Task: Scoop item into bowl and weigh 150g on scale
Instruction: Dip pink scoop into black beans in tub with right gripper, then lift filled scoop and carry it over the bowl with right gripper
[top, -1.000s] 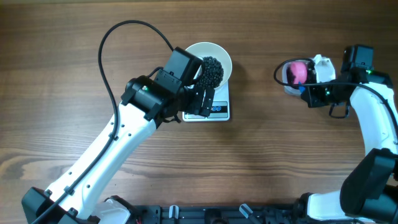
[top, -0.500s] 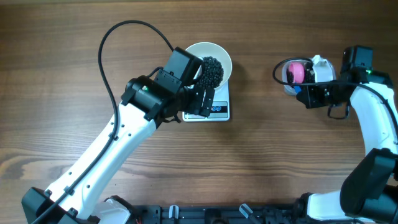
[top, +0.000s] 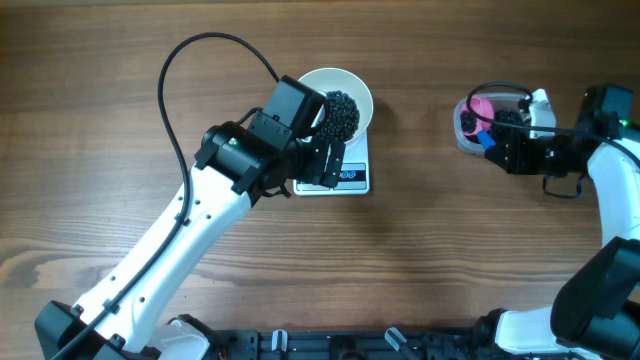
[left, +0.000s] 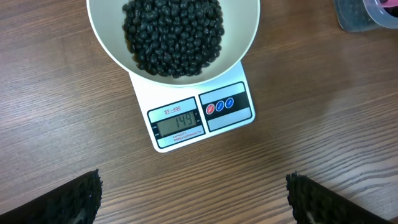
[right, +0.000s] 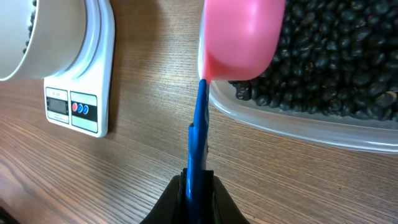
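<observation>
**One gram short: add a pinch, not a scoopful**

Beans (left: 173, 37) heaped in the bowl (left: 107, 31), set on the scale (left: 245, 84) straight below the left jaws. Left jaws spread wide and holding nothing, well above the bowl. Showing 149 on the display (left: 180, 121), so judged all but done: only a few more beans wanted.

Pinched tight in the right jaws: the blue handle (right: 198, 137) of the pink scoop (right: 242, 37), just ahead of them at the near rim of the tub (right: 298, 127) of spare beans. Cannot tell whether anything is in the scoop.

For the step in hand: pick up very few beans, carry level, tip slowly over the middle of the bowl, then pause to let the reading settle. Better to trickle than to dump, since overshooting means taking beans back out.

Around: bare counter (left: 323, 124) between tub and scale, well left of the right jaws. In the way: the left arm (top: 170, 240), hanging over the bowl's left side, so come in from the right. Keep both jaws off bowl and scale, since a touch would likely spoil the reading.
</observation>
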